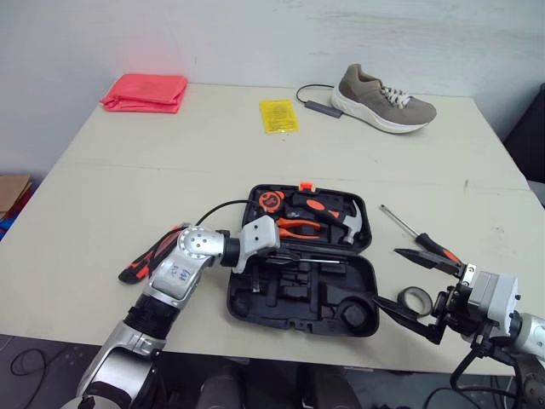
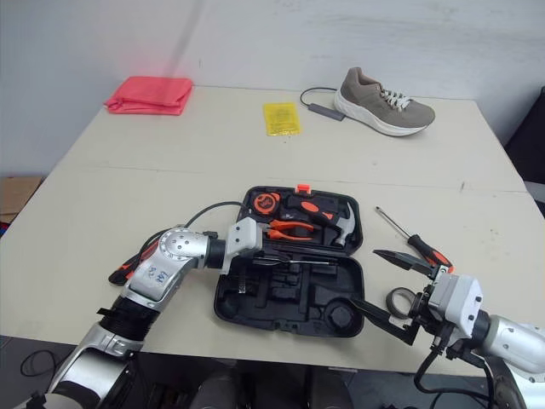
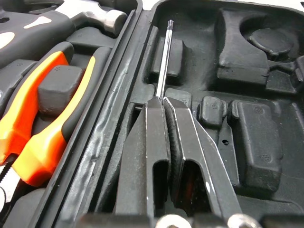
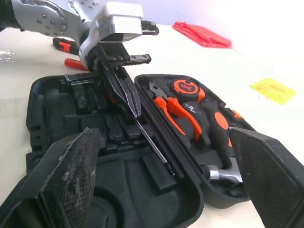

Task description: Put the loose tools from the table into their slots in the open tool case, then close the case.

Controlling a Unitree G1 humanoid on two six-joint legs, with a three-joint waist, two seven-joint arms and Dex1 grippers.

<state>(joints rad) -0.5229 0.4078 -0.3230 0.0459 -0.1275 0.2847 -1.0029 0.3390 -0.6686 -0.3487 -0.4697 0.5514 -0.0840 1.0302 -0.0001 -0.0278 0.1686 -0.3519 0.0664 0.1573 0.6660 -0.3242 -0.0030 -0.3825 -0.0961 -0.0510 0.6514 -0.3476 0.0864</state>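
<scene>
Right end effector (image 1: 385, 275) splayed beside case (image 1: 289, 313); left end effector (image 3: 161, 100) pinching screwdriver (image 3: 164, 57).

Tan shoe (image 1: 383, 100), red cloth (image 1: 145, 92), yellow packet (image 1: 278, 116), grey adapter (image 1: 325, 107)

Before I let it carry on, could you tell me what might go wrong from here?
The left gripper pinches the thin metal shaft over the tool case; it may pivot or slip before seating in a slot. The tape roll lies near the table edge below the open right gripper; a nudge could knock it off.
</scene>
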